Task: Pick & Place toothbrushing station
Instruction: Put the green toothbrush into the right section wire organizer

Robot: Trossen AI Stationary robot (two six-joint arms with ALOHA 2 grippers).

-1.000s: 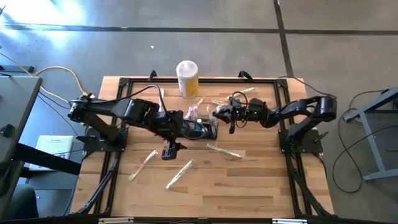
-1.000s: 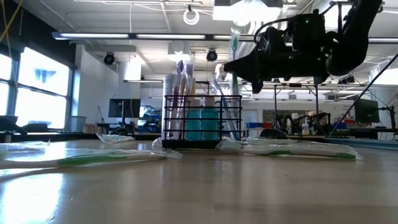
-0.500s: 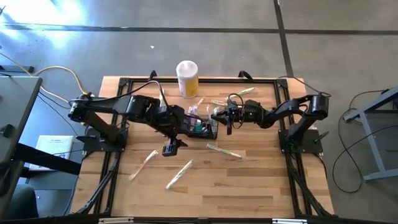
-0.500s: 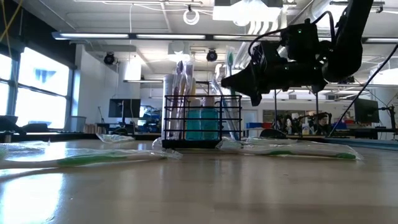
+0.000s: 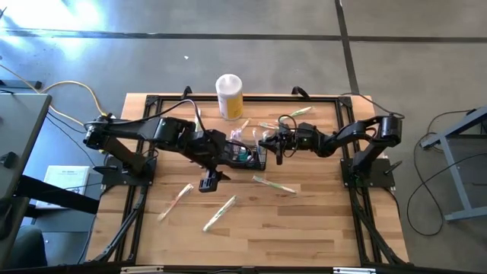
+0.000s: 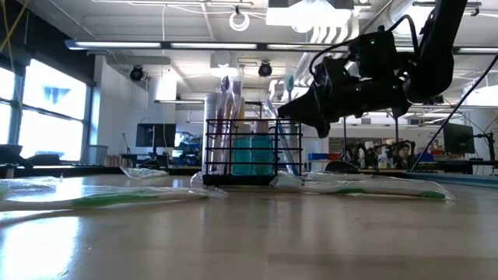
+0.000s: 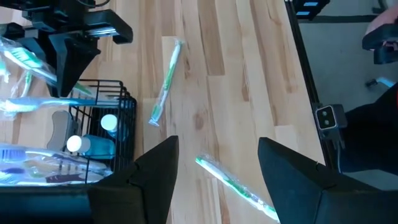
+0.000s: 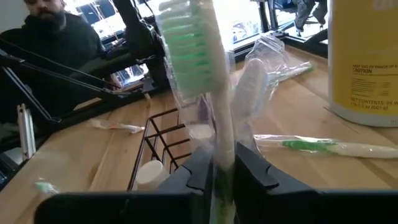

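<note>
Toothbrushing station (image 5: 247,154) sits mid-desk (image 5: 304,228), yellow canister (image 5: 229,96) behind it. Right pincer (image 5: 265,141) pinches a wrapped toothbrush (image 8: 205,81) beside it. Left pincer (image 7: 214,163) hangs spread at its other side.

Black wire-mesh basket (image 6: 252,151), teal bottle (image 6: 253,155) inside, yellow-and-white canister (image 5: 229,96), green-bristled toothbrush (image 8: 196,68).

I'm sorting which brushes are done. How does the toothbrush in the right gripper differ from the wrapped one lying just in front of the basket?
The toothbrush in the right gripper stands upright, pinched between the fingers; the wrapped toothbrush on the table lies flat. The held one is raised beside the black wire basket, at its rim; the lying one rests loose on the wood, apart from it. Both show green and sit in clear wrap.
</note>
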